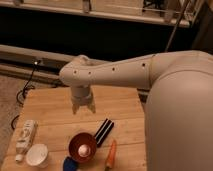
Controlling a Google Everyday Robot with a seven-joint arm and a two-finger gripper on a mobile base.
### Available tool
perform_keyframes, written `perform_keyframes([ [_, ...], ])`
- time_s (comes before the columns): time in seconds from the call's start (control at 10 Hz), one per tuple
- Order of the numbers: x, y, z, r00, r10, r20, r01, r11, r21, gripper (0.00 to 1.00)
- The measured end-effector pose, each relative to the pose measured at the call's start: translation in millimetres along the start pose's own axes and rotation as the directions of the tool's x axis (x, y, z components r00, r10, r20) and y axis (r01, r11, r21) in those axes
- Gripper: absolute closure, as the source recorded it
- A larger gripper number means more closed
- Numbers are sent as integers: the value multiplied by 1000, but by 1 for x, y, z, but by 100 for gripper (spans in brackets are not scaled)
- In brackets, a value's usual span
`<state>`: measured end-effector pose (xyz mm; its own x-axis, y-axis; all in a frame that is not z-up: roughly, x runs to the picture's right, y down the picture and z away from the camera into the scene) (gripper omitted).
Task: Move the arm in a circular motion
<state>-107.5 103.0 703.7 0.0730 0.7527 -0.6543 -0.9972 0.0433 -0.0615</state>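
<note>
The large cream-white arm (125, 72) reaches from the right across the upper middle of the view, with small dark holes along its tube. It bends down at an elbow and ends in a short white pronged gripper (83, 107). The gripper hangs above the middle of the wooden table (55, 117) and holds nothing that I can see. It is above and a little behind a red-brown bowl (83, 147).
On the table's near side lie a white bottle (25, 137), a white cup (38, 155), the bowl with a pale round thing in it, a blue object (70, 164), a black bar (103, 132) and an orange carrot (111, 154). A dark shelf and cables lie behind.
</note>
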Motion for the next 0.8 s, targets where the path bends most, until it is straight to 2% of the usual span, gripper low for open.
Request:
perform_keyframes([
  [0.3, -14, 28, -8, 992, -122, 36, 122, 993, 11, 35],
  [0.4, -27, 43, -12, 982, -183, 50, 183, 983, 10, 35],
  [0.6, -51, 56, -18, 969, -239, 67, 240, 971, 2, 35],
  [0.8, -100, 59, -32, 949, -291, 119, 294, 956, -9, 35],
])
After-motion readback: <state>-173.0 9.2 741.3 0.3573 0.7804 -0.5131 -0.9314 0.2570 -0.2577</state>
